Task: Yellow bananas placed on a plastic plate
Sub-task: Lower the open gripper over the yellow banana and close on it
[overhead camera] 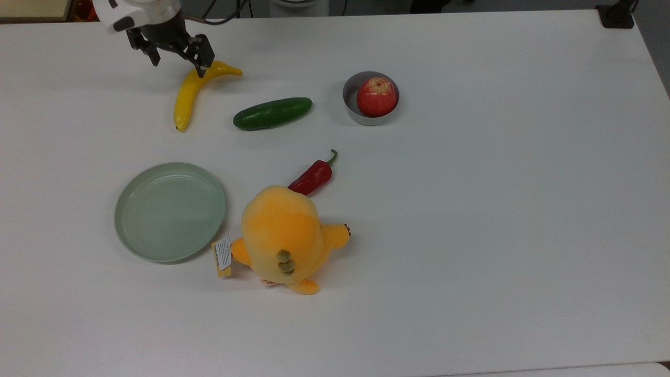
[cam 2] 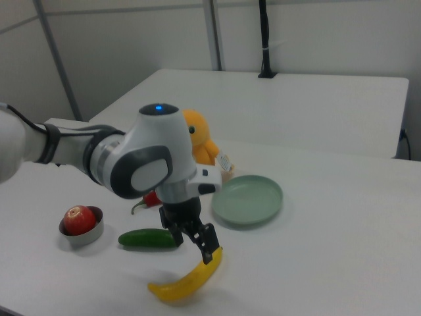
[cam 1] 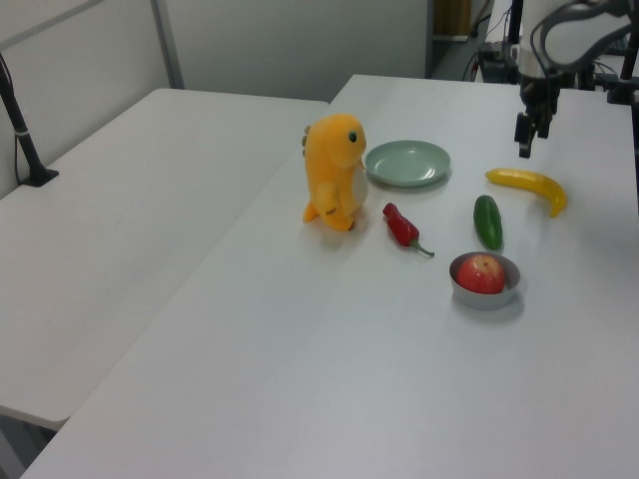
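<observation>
We see 1 yellow banana (overhead camera: 189, 96) lying flat on the white table (overhead camera: 471, 209), smooth and curved, with a tapered stem end and a small dark tip at the other end. In the top view it sits toward the upper left, well apart from the pale mint-green plate (overhead camera: 169, 211), which holds nothing. The gripper (overhead camera: 177, 58) hangs over the banana's stem half with its 2 fingers spread apart, gripping nothing; in the right view it (cam 2: 194, 245) overlaps the banana (cam 2: 186, 281), and we cannot tell whether a fingertip touches it. In the top view, the dark green cucumber (overhead camera: 272, 113) lies just right of the banana. The small grey metal bowl (overhead camera: 354, 96) holds 1 red apple (overhead camera: 376, 97). A red chili pepper (overhead camera: 313, 176) lies beside the orange plush toy (overhead camera: 285, 238), which stands next to the plate.
</observation>
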Available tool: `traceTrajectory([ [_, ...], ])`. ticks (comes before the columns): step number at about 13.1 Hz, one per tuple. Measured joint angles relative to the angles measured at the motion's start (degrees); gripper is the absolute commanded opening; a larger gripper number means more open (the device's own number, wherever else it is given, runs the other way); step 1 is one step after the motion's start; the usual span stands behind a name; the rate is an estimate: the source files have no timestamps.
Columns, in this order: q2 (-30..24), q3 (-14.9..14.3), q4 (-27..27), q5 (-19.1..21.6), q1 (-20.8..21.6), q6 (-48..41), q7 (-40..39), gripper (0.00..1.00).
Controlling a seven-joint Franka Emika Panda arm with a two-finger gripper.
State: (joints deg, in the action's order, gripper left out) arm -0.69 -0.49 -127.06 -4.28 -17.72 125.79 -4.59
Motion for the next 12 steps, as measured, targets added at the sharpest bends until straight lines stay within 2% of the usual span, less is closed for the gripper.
traceTrajectory([
  [5, 3.7, 0.0, -2.1, 0.0, -0.9, 6.0, 0.0, 1.0],
  [9, 5.9, 0.0, -2.1, 0.0, -0.9, 6.9, 0.0, 0.92],
  [12, 7.1, 0.0, -2.1, -0.2, -0.9, 7.4, -0.1, 0.62],
])
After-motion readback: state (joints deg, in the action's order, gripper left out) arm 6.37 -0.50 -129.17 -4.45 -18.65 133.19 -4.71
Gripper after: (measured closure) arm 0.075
